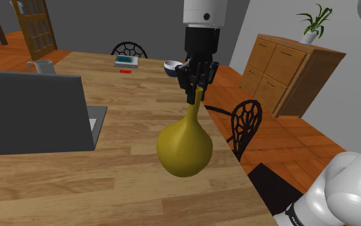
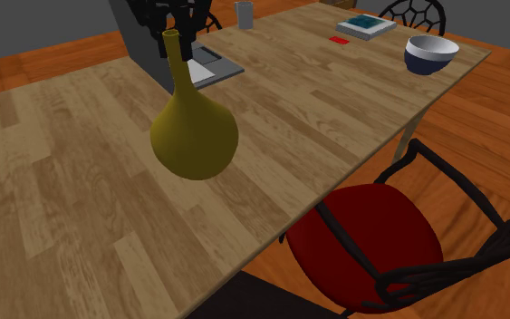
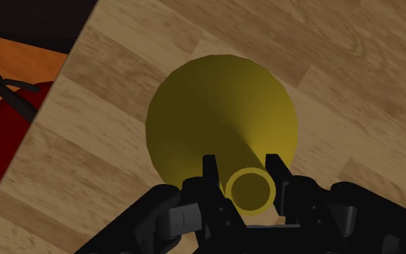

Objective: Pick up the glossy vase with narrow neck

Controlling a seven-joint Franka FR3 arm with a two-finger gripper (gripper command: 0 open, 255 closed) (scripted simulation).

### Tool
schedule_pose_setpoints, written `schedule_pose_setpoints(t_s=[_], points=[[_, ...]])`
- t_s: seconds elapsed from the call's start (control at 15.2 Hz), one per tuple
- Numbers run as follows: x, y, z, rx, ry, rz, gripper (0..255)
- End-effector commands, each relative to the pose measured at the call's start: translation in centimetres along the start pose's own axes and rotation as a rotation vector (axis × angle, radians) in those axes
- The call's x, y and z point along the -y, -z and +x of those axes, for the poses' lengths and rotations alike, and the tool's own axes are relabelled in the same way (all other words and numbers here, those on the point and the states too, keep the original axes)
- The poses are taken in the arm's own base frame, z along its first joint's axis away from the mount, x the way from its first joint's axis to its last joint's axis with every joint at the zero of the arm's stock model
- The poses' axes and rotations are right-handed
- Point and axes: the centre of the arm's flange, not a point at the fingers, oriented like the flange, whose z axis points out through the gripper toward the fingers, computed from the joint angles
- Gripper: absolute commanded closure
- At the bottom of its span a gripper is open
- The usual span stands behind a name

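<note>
Showing a grasp at the neck: the black fingers (image 3: 210, 172) are closed on the narrow neck of the olive-yellow vase (image 1: 184, 149), one on each side just under its open rim. The vase's long axis runs close to upright. Its mouth points up between the fingers and its round, glossy belly hangs directly below them, over the wooden tabletop (image 1: 76, 186) near that surface's edge. Whether the underside of the belly touches the wood cannot be told: in the wrist view the belly itself covers its base, and in the two exterior views no contact line is plain. In the shoulder view one finger overlaps part of the upper neck, and the arm above the fingers is cut off by the frame. In the second exterior view the hand is cut off at the top edge, so the mouth of the vase shows just beneath black parts that are hard to separate. Far behind the fingers in the shoulder view stands a dark blue bowl (image 1: 171, 66) with a white inside. Farther beyond them lie a book (image 1: 126, 61) and a small red item (image 1: 126, 71). A grey laptop (image 1: 31, 112), seen from the back of its screen, stands well to one side of the fingers. Below them, past the table edge, is a black-framed chair with a red seat (image 2: 375, 236), partly cut off.
</note>
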Motion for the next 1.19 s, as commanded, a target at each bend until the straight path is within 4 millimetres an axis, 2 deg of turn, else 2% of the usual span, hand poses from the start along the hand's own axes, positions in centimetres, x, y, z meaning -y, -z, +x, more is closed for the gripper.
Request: schedule_pose_setpoints(t_s=[0.0, 0.2, 1.12], points=[[0.0, 0.0, 0.0, 0.001, 0.0, 0.0, 255], [0.0, -0.1, 0.0, 0.001, 0.0, 0.0, 255], [0.0, 7.2, -1.1, 0.001, 0.0, 0.0, 255]])
